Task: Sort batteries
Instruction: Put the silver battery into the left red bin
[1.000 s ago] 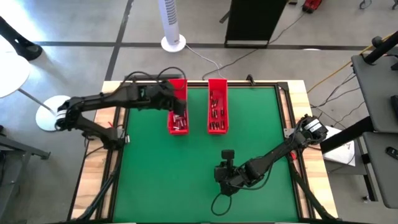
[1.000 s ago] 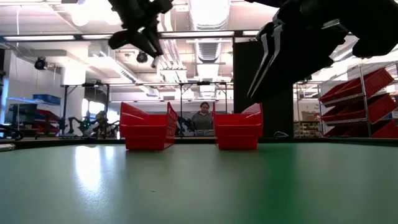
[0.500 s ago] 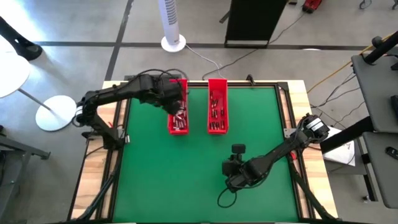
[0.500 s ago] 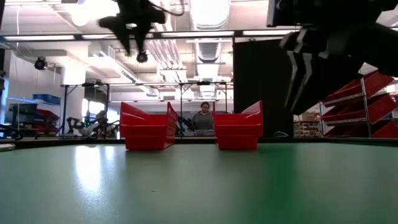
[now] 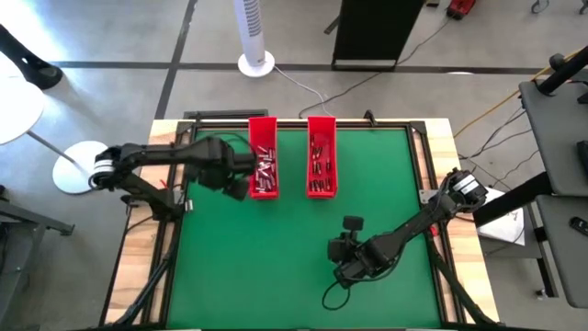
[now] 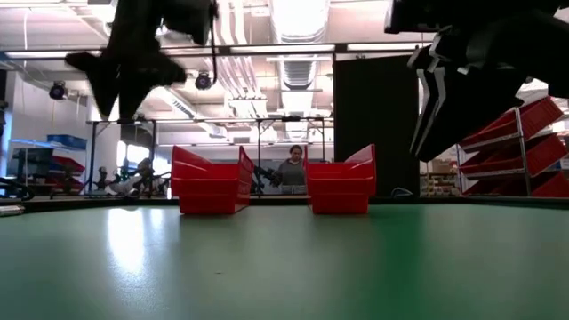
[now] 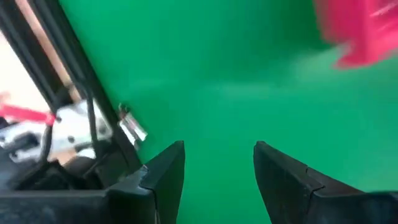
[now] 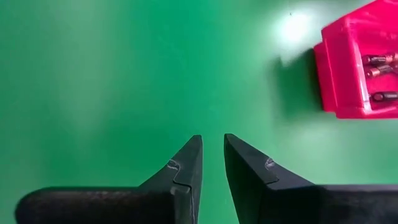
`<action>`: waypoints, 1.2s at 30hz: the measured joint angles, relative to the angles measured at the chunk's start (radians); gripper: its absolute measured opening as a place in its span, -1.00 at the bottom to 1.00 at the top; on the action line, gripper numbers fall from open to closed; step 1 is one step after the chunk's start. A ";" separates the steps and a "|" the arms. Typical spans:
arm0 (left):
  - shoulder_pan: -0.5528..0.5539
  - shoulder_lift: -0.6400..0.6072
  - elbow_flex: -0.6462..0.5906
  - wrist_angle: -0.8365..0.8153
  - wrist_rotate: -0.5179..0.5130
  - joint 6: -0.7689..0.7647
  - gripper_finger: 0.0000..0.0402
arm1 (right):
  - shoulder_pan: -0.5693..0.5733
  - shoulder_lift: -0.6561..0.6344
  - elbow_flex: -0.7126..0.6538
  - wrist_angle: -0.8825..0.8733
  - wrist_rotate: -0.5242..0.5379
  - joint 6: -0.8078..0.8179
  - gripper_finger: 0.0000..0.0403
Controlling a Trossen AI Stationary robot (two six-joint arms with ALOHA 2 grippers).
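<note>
The green mat-covered desk (image 5: pixel 276 267) lies bare across its near half — wide room to pass. Two long narrow red plastic trays (image 5: pixel 263 156) (image 5: pixel 321 155) stand side by side at the far edge — only a slim lane between them.

No readable text, labels or numbers anywhere from where I stand. The two long narrow red plastic trays (image 5: pixel 263 158) carry no legible markings, and the small copper-and-black cylindrical batteries (image 8: pixel 380 96) are too small to read any brand.

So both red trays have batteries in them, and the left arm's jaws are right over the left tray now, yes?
Not quite. In the high view the left gripper is beside the left tray, over bare green mat. Both trays do hold batteries.
</note>
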 joint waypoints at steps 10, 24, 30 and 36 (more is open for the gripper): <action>0.003 -0.002 -0.336 0.009 0.068 0.171 -0.14 | -0.001 0.000 0.000 0.052 0.002 -0.037 -0.63; 0.001 0.108 -0.333 0.102 -0.118 0.465 0.23 | -0.002 0.000 0.000 0.096 0.002 -0.132 -0.54; 0.002 0.210 -0.328 0.111 -0.171 0.598 0.26 | -0.002 0.000 0.000 0.097 0.002 -0.141 -0.60; -0.002 0.299 -0.345 0.111 -0.169 0.714 0.26 | -0.001 0.000 0.000 0.097 0.002 -0.139 -0.66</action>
